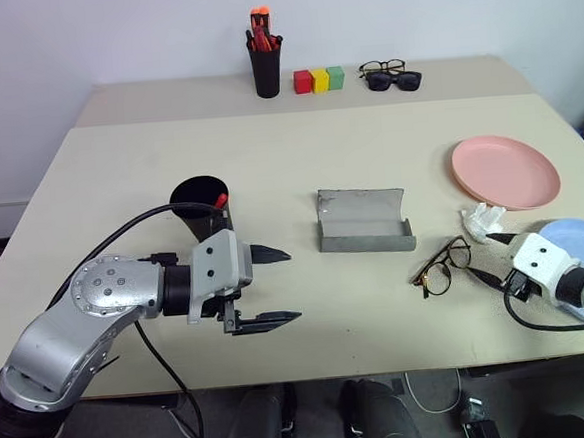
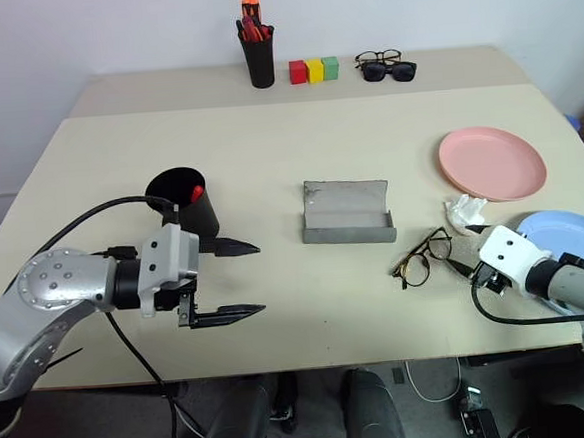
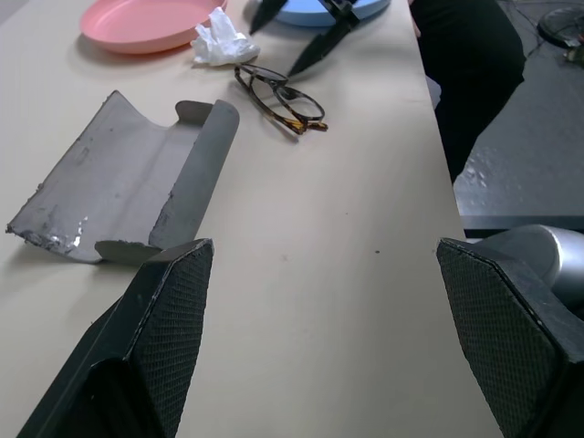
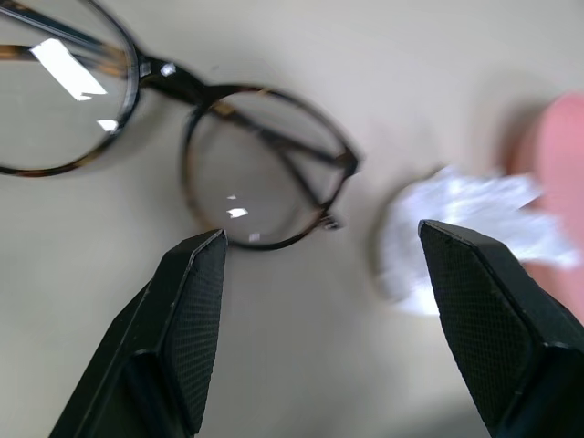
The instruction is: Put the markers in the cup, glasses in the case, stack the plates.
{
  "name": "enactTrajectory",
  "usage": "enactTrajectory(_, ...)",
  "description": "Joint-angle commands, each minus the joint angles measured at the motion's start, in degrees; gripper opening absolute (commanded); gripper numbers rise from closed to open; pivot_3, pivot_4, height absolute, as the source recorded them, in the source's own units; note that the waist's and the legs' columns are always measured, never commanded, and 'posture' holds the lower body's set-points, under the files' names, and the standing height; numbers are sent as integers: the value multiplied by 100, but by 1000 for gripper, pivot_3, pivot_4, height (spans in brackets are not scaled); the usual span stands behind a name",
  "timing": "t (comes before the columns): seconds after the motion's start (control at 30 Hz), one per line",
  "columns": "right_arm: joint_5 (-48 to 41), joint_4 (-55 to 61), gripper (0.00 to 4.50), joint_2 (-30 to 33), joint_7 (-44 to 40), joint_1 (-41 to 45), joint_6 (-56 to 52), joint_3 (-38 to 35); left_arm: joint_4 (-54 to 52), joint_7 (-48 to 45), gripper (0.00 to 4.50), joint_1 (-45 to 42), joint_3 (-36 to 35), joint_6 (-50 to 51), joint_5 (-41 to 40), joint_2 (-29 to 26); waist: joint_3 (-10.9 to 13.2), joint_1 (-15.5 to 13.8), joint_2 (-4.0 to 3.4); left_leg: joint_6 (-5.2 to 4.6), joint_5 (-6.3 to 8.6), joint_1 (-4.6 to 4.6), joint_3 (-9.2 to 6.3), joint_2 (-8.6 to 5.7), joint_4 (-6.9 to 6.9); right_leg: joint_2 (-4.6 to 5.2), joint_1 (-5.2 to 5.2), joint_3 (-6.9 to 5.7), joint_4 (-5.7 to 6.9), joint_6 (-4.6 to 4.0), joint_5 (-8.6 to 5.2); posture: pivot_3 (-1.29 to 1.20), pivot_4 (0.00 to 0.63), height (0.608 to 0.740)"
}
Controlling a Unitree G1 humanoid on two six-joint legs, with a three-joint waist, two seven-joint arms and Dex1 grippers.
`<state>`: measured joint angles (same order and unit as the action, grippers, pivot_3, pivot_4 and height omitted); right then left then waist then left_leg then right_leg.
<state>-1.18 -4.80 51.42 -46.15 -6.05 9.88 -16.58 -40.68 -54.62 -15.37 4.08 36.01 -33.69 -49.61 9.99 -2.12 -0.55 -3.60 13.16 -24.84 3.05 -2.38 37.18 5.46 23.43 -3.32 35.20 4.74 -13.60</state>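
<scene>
Glasses [image 4: 182, 151] on table, just beyond wide-spread right jaws, untouched.

Laboratory-type test room: a plain beige table [image 1: 268, 161] set against a bare white wall [image 1: 108, 31], with coloured test blocks [image 1: 319, 80] at its far edge and loose cables [image 1: 434, 389] beneath its near edge.

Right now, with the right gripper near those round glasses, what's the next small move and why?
Probably ease the right gripper forward and down to straddle the glasses rim. Its jaws stand open and empty just short of the frame, the glasses lie flat on the table beside a crumpled tissue, and the case lies open nearby.
</scene>
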Motion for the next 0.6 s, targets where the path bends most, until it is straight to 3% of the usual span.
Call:
enactTrajectory(0.03,60,88,3401,180,55,-4,468,-170,-178,34,3999,48,-150,-63,-5,-64,0,-6,0,0,0,0,0,0,-1,0,0,0,0,0,0,0,150,740)
enactTrajectory(0.37,456,168,3401,122,482,-169,1204,-85,-175,35,3999,96,-159,-83,-1,-62,0,1,0,2,-1,0,0,0,1,0,-1,0,1,0,0,0,150,740)
enactTrajectory(0.6,-61,601,3401,251,-91,-124,672,152,-148,26,3999,67,-113,-102,18,-37,0,0,0,2,-2,0,0,0,0,0,0,0,2,0,0,0,150,740)
